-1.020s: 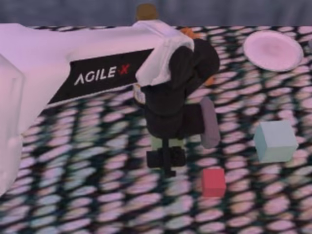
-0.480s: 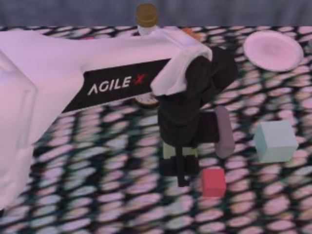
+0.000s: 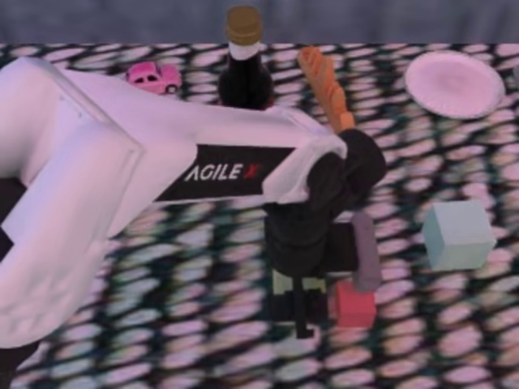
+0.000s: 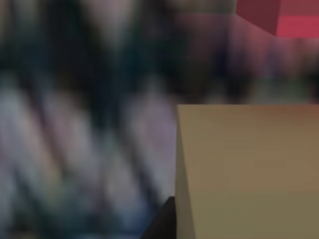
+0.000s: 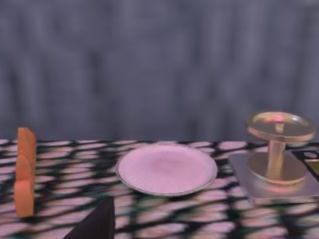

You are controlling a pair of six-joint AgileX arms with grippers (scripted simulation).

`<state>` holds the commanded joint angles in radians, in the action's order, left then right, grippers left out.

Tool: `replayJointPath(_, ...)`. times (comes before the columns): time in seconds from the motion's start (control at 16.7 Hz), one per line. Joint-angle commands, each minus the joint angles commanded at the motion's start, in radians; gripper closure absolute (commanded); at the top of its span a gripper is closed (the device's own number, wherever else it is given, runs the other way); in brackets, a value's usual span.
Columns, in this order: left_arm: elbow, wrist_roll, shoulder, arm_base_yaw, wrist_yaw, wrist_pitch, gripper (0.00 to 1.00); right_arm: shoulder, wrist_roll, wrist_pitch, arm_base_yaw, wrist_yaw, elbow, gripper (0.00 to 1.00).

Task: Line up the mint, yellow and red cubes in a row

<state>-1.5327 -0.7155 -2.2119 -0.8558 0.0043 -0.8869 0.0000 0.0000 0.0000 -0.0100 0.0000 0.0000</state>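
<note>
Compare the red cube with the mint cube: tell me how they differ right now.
Size: the red cube is clearly smaller than the mint cube.
Colour: one is strong red, the other pale mint-green.
Surroundings: the red cube sits right beside the left gripper, which carries the yellow cube; the mint cube stands alone, farther toward the table's right side, with nothing touching it.
Shared: both are plain matte cubes resting on the patterned tabletop.

Up top: a pink toy car (image 3: 153,77), a dark bottle (image 3: 244,73), bread (image 3: 326,87) and a plate (image 3: 454,84) can be seen; in the right wrist view, a metal stand (image 5: 277,155) too.
</note>
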Motion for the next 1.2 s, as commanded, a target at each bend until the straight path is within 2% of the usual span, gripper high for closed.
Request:
replayJointPath(0.18,0.0,0.0,0.0,0.0,0.0,0.0,1.0,0.0,0.0,0.0,0.0,0.0,0.0,0.0)
replayJointPath(0.96,0.0,0.0,0.0,0.0,0.0,0.0,0.02,0.0,0.0,0.0,0.0,0.0,0.0,0.0)
replayJointPath(1.2,0.0,0.0,0.0,0.0,0.0,0.0,0.0,0.0,0.0,0.0,0.0,0.0,0.0,0.0)
